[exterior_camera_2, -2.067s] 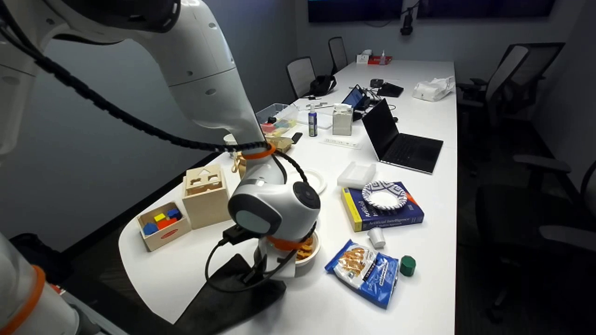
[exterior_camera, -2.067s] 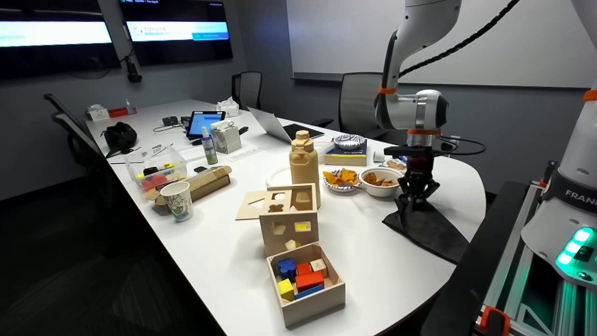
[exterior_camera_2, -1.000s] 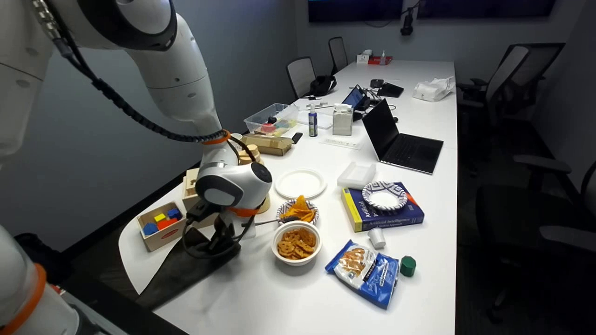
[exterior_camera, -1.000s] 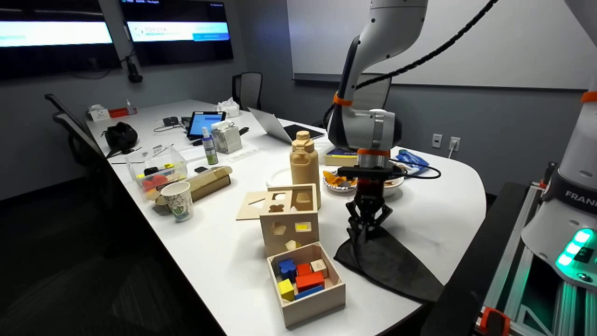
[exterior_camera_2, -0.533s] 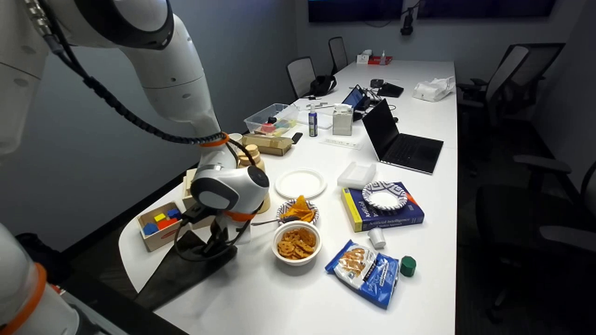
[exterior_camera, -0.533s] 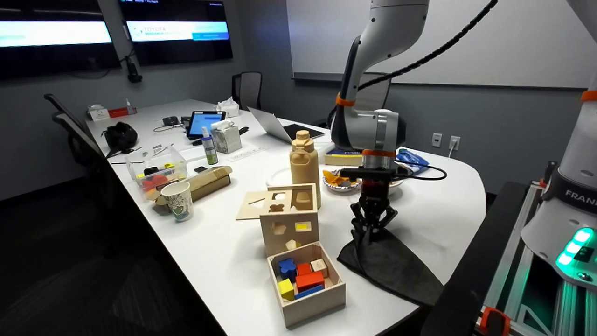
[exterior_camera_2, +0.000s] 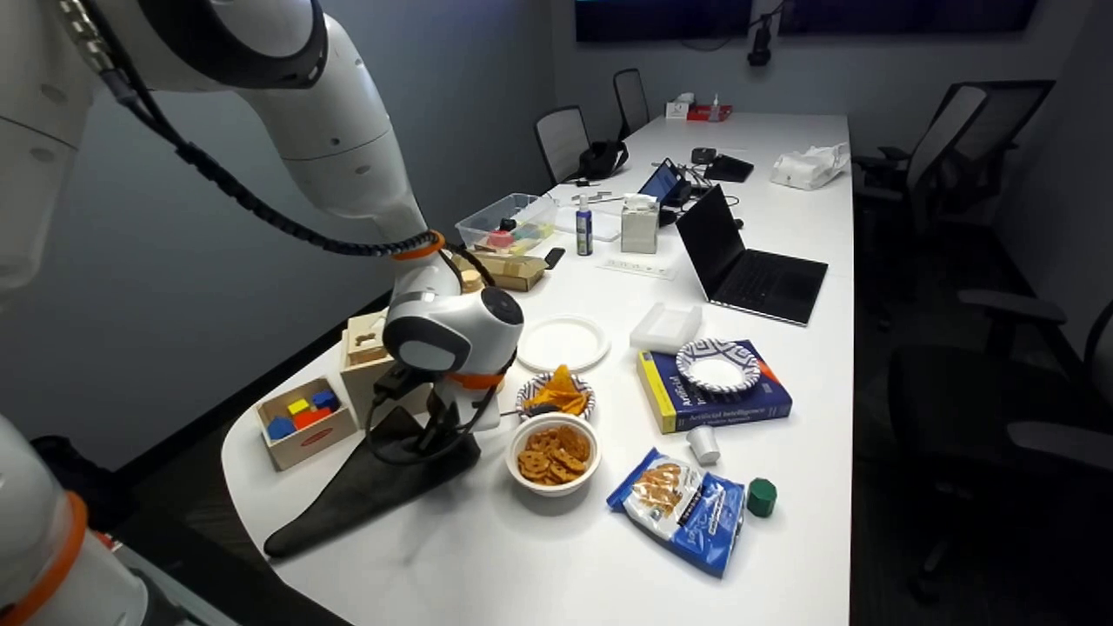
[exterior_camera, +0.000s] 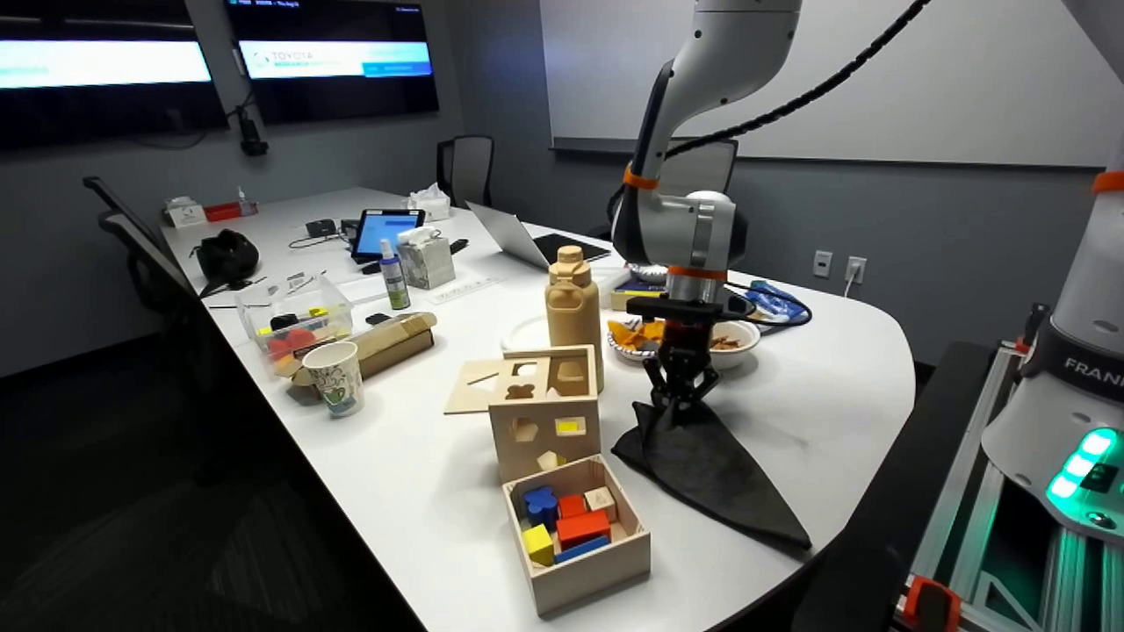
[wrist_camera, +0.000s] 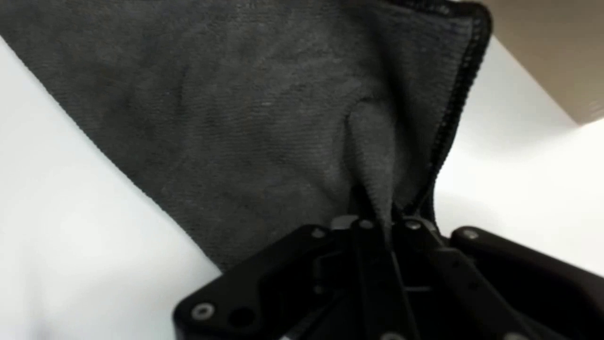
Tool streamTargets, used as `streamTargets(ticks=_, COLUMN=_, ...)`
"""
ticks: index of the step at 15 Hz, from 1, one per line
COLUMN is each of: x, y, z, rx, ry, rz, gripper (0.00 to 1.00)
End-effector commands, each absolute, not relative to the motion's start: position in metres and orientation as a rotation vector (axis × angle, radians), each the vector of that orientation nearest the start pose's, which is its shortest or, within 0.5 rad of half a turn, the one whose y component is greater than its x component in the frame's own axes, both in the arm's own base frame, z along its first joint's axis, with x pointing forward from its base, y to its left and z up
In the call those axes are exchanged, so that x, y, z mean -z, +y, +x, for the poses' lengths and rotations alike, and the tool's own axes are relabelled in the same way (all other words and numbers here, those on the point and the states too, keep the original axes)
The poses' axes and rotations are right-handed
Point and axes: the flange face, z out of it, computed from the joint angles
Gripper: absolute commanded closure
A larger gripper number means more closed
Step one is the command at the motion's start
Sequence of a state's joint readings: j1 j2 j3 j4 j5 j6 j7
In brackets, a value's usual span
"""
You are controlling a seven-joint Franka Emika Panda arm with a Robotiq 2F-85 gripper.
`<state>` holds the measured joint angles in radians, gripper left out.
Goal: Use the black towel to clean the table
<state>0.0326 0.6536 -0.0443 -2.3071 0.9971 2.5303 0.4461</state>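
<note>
The black towel (exterior_camera: pixel 711 474) lies limp and spread in a long pointed shape on the white table (exterior_camera: pixel 834 395). It also shows in an exterior view (exterior_camera_2: pixel 365 496) and in the wrist view (wrist_camera: pixel 264 118). My gripper (exterior_camera: pixel 678 405) points down over the towel's broad end. In the wrist view my gripper (wrist_camera: pixel 386 224) is shut on a pinched fold of the towel, and the fold rises between the fingertips. The towel's narrow end trails toward the table's rounded edge near the robot base. The arm hides part of the towel in an exterior view (exterior_camera_2: pixel 430 439).
A wooden shape-sorter box (exterior_camera: pixel 543 446) and an open wooden block box (exterior_camera: pixel 601 584) stand beside the towel. A tan bottle (exterior_camera: pixel 575 303) stands behind them. A white snack bowl (exterior_camera_2: pixel 556 491), a patterned chip bowl (exterior_camera_2: pixel 525 398) and a blue snack bag (exterior_camera_2: pixel 683 513) are near the gripper.
My gripper has dragged the towel across the table toward the wooden boxes, then a little toward the bowls. The towel's trailing end is still near the table's edge. The grip is kept.
</note>
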Motion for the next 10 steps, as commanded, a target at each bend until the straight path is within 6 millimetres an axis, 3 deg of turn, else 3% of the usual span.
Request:
streamTargets(ticks=1, x=-0.032, y=0.006, z=0.468, rx=-0.626, ry=1.689, rz=-2.238, gripper=0.99)
streamTargets(ticks=4, x=-0.036, y=0.017, z=0.454, rx=-0.724, ry=1.621, rz=-2.251, gripper=0.99)
streamTargets(ticks=10, x=-0.054, y=0.009, z=0.382, rx=-0.867, ry=1.785, rz=-2.154, gripper=0.99)
